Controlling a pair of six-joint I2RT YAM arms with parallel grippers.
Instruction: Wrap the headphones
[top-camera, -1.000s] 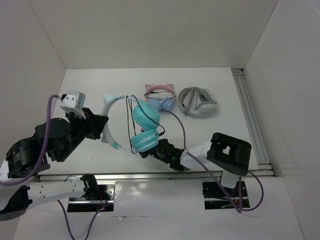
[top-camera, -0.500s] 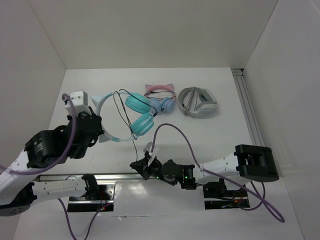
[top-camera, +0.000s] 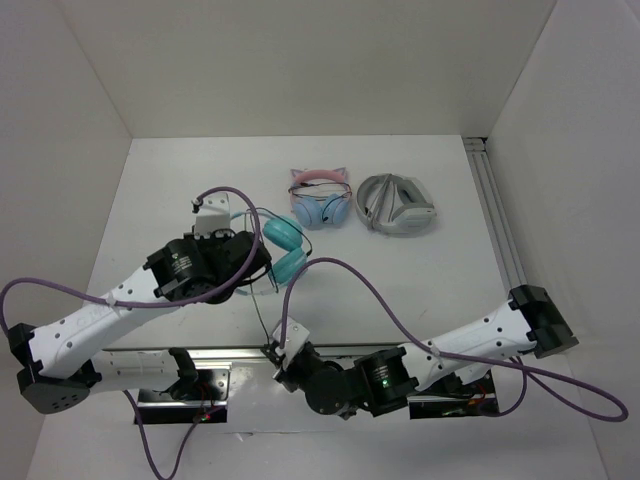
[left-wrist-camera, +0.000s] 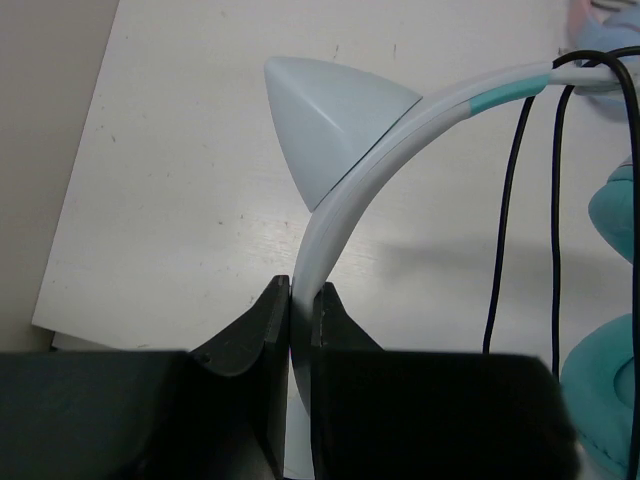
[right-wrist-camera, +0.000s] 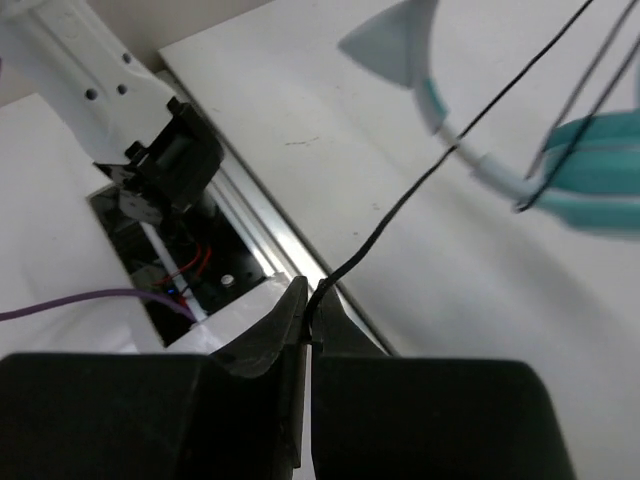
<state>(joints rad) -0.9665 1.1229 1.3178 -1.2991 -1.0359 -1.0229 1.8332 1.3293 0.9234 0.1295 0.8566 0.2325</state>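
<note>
Your left gripper (left-wrist-camera: 300, 305) is clamped on the stiff headband (left-wrist-camera: 325, 235), a sound hold. Your right gripper (right-wrist-camera: 309, 300) pinches the thin, limp cable (right-wrist-camera: 400, 207), probably slippery and easily strained. The light headphones (top-camera: 284, 233) are left of centre in the top view.
</note>
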